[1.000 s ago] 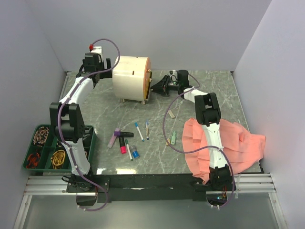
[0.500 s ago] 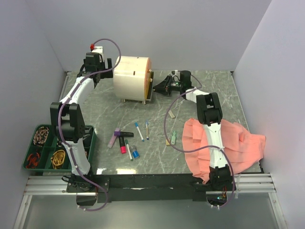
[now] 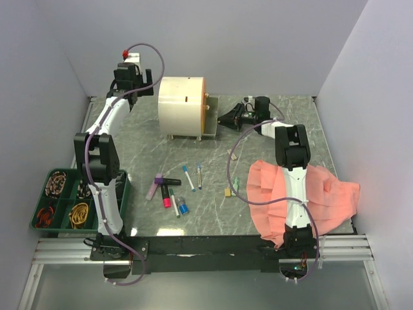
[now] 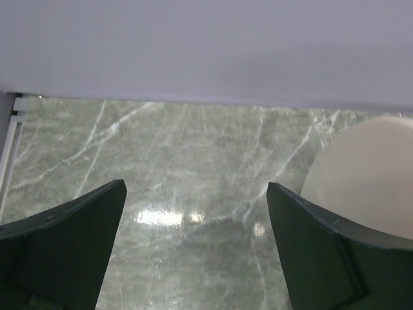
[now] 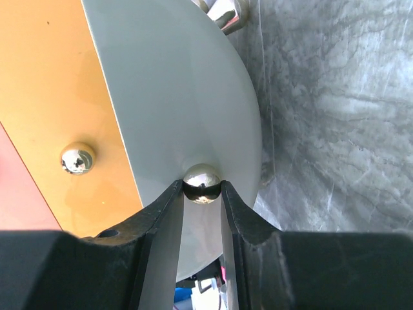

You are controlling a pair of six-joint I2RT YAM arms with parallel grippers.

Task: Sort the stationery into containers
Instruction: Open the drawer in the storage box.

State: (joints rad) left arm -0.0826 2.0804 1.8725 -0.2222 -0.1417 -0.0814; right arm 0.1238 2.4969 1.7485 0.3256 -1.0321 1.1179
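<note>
The cream drum cabinet [image 3: 182, 106] stands at the back, its orange face [image 5: 55, 90] turned right. My right gripper [image 3: 221, 119] is shut on a chrome knob [image 5: 202, 178] of a pale drawer front [image 5: 187, 97]. A second knob [image 5: 77, 159] sits on the orange face. My left gripper [image 3: 132, 79] hangs open and holds nothing, just left of and behind the cabinet [image 4: 364, 174]. On the table lie a purple marker [image 3: 153, 186], a black-and-pink marker [image 3: 169, 192], two white pens with blue caps [image 3: 188, 177], tan erasers [image 3: 228, 192] and a green piece [image 3: 237, 186].
A green compartment tray [image 3: 39, 201] with small items sits at the front left, by the left arm's base. The salmon-pink cloth [image 3: 322, 194] lies bunched at the front right, under the right arm. Walls close the table at the back and both sides.
My right gripper has drawn back to the right with the knob between its fingers. The cabinet has shifted and turned slightly with it. The left gripper has moved a little further back.
</note>
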